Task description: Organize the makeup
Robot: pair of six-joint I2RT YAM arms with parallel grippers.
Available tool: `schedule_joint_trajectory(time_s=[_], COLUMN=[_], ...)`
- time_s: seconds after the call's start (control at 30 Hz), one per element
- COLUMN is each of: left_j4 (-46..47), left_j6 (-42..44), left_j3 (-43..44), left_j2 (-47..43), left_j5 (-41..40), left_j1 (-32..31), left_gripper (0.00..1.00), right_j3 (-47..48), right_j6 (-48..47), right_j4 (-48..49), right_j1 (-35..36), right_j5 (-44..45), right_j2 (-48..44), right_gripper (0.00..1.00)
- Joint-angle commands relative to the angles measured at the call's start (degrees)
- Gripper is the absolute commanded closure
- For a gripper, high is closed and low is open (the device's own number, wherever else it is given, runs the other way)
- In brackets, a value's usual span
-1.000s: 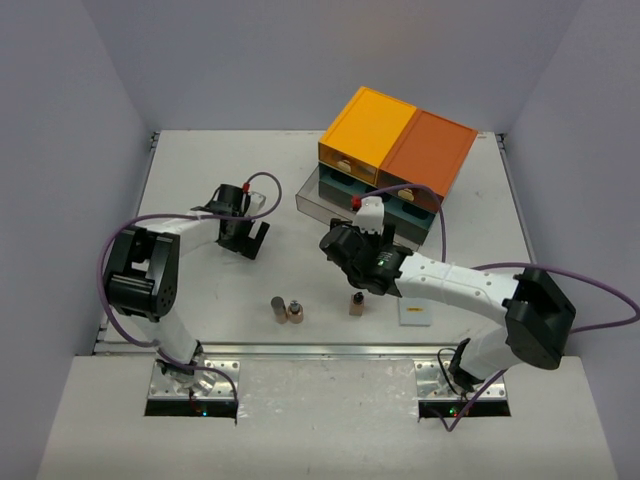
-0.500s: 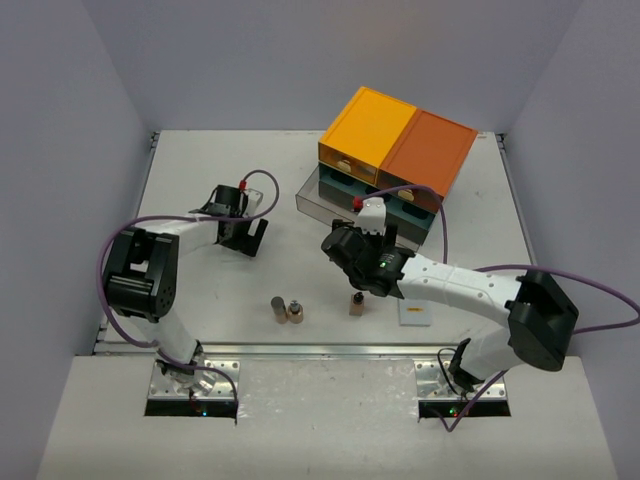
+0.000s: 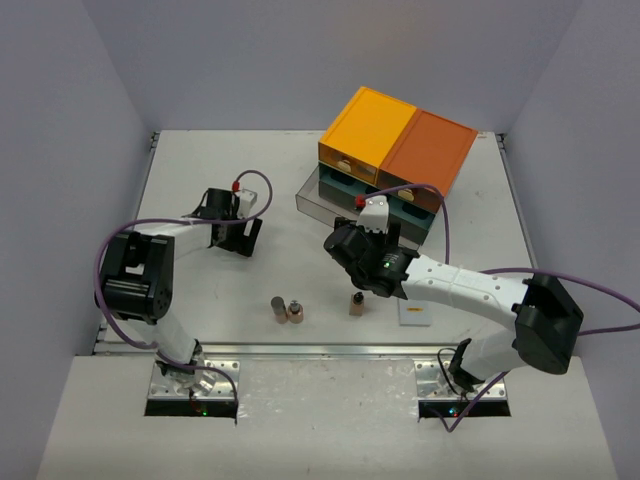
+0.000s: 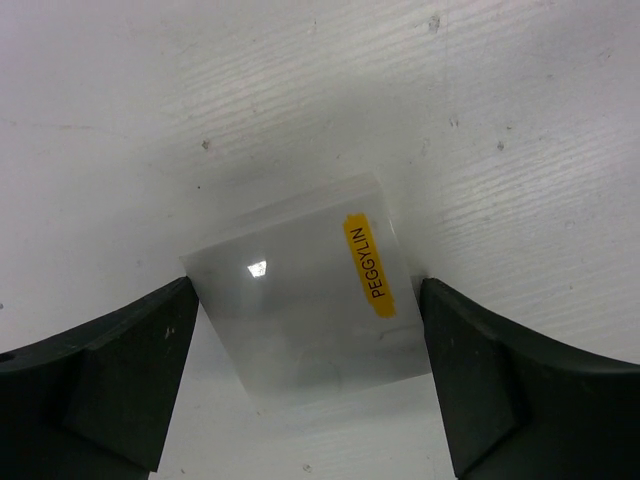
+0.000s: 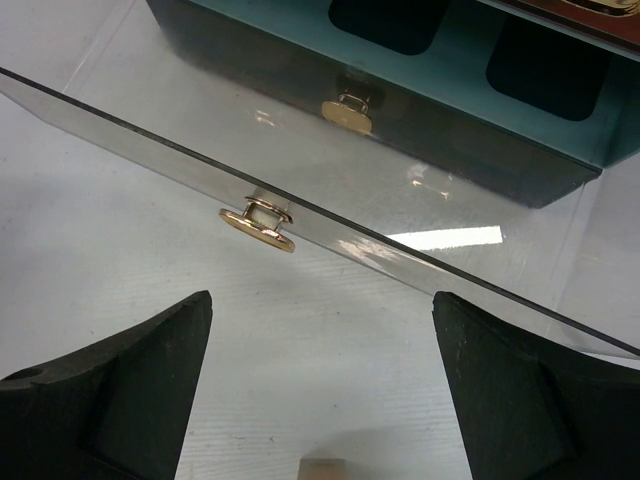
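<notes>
A flat white square (image 4: 300,305) with a yellow label lies on the table between the fingers of my open left gripper (image 4: 305,300), whose jaws stand just beside its edges. In the top view my left gripper (image 3: 240,238) is at the middle left. My right gripper (image 3: 378,232) is open and empty, facing the pulled-out clear drawer (image 5: 330,235) with a gold handle (image 5: 258,222); in its wrist view a brown bottle's top (image 5: 322,468) just shows at the bottom edge. Two tiny brown bottles (image 3: 278,308) (image 3: 295,312) (image 3: 356,303) and a small grey cylinder stand near the front. A second flat white square (image 3: 414,313) lies at the front right. Green discs, orange tube and white oval are out of view.
The drawer chest (image 3: 400,140) with yellow and orange tops stands at the back right, with its clear drawer (image 3: 320,195) sticking out toward the left. A teal drawer (image 5: 380,90) with a gold handle sits behind the clear one. Grey walls enclose the table.
My left gripper has shifted a little to the left and turned. The right arm has barely moved.
</notes>
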Motion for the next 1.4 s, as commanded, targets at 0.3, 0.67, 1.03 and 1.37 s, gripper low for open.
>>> schedule_joint_trajectory(time_s=[0.3, 0.67, 1.03, 1.37], left_j4=[-4.7, -11.7, -18.0, -11.8], left_j6=[4.2, 2.8, 1.4, 2.0], left_j3=[-4.2, 4.9, 28.9, 48.3], left_j2=[0.6, -14.4, -18.3, 1.1], left_j5=[0.0, 7.9, 3.6, -5.5], left_j1=[0.5, 0.6, -19.3, -32.0], left_gripper=[0.95, 1.00, 1.00, 1.00], right_j3=[-0.3, -1.5, -7.3, -13.3], right_j6=[-0.8, -13.9, -14.0, -9.8], right_j4=[0.5, 4.0, 0.6, -5.3], right_j1=[0.5, 0.7, 0.2, -0.9], right_j5=[3.8, -7.9, -10.9, -2.5], right_j2=[-3.1, -9.6, -26.1, -38.0], right_gripper=[0.09, 0.09, 0.09, 0.09])
